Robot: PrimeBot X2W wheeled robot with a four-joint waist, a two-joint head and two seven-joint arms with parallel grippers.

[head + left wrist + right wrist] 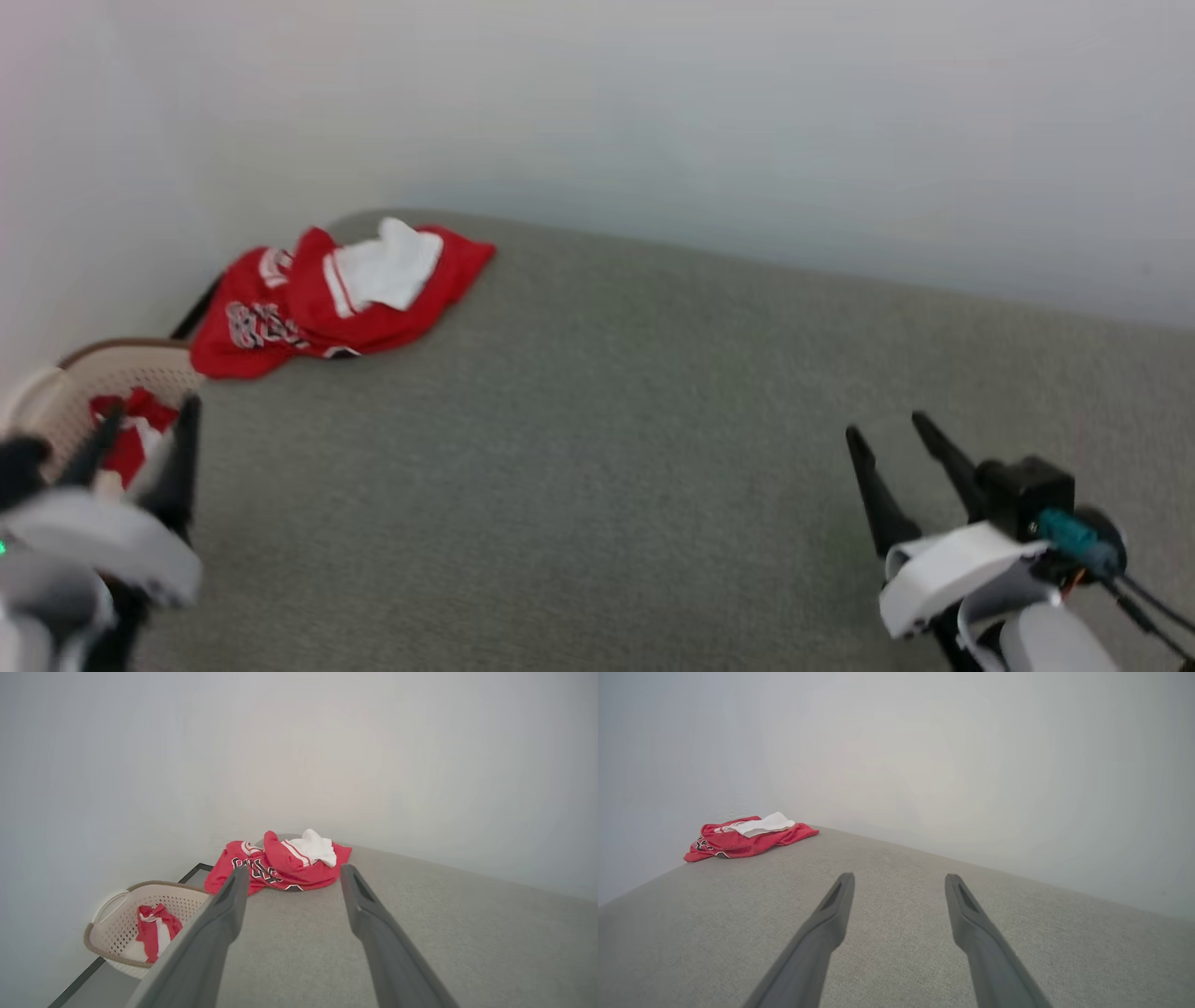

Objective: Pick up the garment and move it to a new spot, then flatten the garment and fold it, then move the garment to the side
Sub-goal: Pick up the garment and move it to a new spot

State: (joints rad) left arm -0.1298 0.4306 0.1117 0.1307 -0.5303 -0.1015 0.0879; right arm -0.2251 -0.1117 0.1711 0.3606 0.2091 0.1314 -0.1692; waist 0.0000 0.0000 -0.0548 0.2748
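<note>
Dark tapered fingers (875, 495), white shells (943, 569) — teal connector (1074, 537)

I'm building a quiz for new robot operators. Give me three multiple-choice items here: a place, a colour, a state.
1. Where is the crumpled red jersey with white sleeves? A on the floor; B at the grey padded surface's far left corner; C draped on the wall.
2. What colour is the perforated plastic basket? A blue; B black; C beige.
3. How are the left hand and right hand? A both open, empty; B both shut; C left holding jersey.
Answers: B, it rests on that corner; C, pale beige lattice; A, fingers spread, nothing between.
</note>
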